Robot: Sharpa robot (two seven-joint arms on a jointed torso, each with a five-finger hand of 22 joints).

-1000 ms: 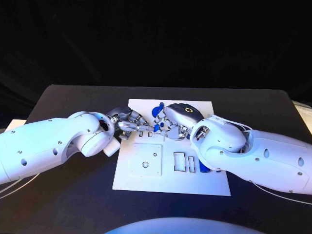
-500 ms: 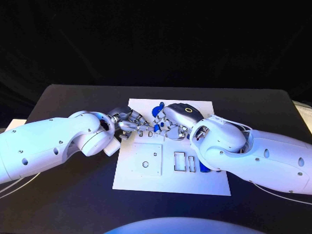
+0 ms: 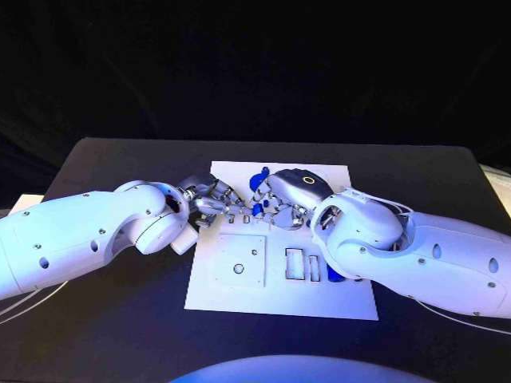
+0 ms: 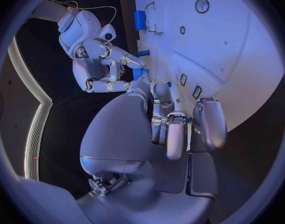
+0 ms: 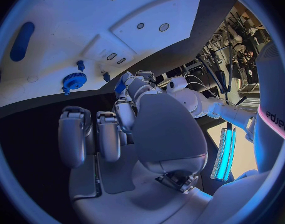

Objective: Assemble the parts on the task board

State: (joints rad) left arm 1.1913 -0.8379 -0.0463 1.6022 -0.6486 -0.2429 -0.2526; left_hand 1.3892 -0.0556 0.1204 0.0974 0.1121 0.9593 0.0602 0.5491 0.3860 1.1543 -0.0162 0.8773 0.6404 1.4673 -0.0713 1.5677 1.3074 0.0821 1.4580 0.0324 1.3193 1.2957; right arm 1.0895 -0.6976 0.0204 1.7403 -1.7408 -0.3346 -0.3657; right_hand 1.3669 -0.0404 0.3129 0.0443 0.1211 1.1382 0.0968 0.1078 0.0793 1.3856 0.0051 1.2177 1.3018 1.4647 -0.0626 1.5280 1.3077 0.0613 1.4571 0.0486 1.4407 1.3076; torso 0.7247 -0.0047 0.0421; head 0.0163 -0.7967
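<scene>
Small blue part [image 4: 141,73] sits pinched between both hands' fingertips, just above the white task board's [image 3: 325,299] far half on the black table [image 3: 117,319]. Left hand [image 3: 210,199] and right hand [image 3: 281,195] meet there: looks like a hand-over or regrasp mid-step. Next: one hand lets go, other seats part in board. No legible writing.

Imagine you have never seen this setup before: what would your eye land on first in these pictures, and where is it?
First, the two silver hands meeting fingertip to fingertip over the far half of the white task board: the left hand from the left, the right hand from the right, a small blue part between them. Next, the blue gear standing on the board, and a long blue part lying flat farther along it.
</scene>
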